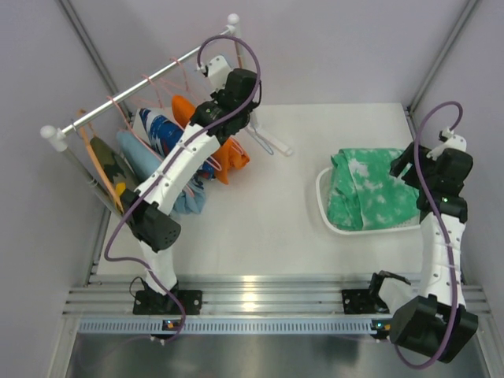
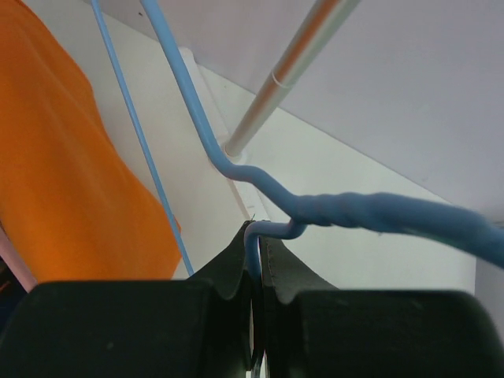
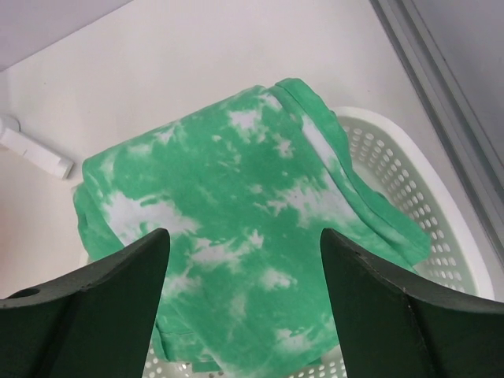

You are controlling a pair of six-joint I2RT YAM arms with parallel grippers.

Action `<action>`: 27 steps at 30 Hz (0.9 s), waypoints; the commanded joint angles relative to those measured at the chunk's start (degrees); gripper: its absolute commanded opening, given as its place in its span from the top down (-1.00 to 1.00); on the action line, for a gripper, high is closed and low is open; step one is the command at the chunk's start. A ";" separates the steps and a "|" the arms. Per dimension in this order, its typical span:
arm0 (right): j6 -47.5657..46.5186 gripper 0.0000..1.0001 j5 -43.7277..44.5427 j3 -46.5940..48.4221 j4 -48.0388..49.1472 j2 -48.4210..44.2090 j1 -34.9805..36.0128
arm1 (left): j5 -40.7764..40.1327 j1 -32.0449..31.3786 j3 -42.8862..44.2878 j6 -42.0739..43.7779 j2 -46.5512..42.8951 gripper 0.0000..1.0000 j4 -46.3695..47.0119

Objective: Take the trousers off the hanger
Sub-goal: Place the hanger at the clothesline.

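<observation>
The left end effector is clamped on a blue hanger under the rail, beside hanging orange trousers. Well away from the rail, the right end effector gapes over green trousers in a basket.

We watch from above and behind.
Wrist cameras sit close: left at the blue hanger, right over the basket, also seen overhead.

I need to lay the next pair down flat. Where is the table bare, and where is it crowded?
Bare: the tabletop between the orange trousers and the white basket, down to the near rail, plus the strip behind the basket. Crowded: the left corner under the rack, where hung trousers and the left arm bunch. The green trousers fill the basket.
</observation>
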 commanded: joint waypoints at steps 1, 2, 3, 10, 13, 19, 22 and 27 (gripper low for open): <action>-0.47 -0.54 0.74 3.84 0.16 -1.56 0.96 | -4.34 1.12 3.60 4.15 -0.10 1.00 5.94; -0.47 -0.54 0.83 4.01 -0.28 -1.57 1.13 | -4.26 1.55 3.77 4.33 0.08 1.00 6.20; -0.56 -0.54 0.92 4.54 -0.54 -1.65 1.05 | -4.17 2.25 3.69 4.51 0.17 1.00 6.73; -1.26 -0.54 1.62 5.68 -2.13 -1.48 1.66 | -5.04 3.58 3.69 8.28 0.96 1.00 12.35; -1.53 -0.54 1.79 6.47 -2.83 -1.30 1.92 | -5.92 3.75 3.69 10.83 1.83 1.00 14.90; -2.06 -0.54 1.88 7.27 -3.27 -0.86 2.19 | -6.46 4.63 4.65 13.39 3.59 1.00 17.11; -2.23 -0.54 1.88 7.53 -3.44 -0.69 2.36 | -6.28 5.86 5.18 11.46 3.95 1.00 15.97; -2.32 -0.54 1.97 7.71 -3.71 -0.42 2.54 | -4.69 7.18 5.18 10.57 3.86 1.00 17.10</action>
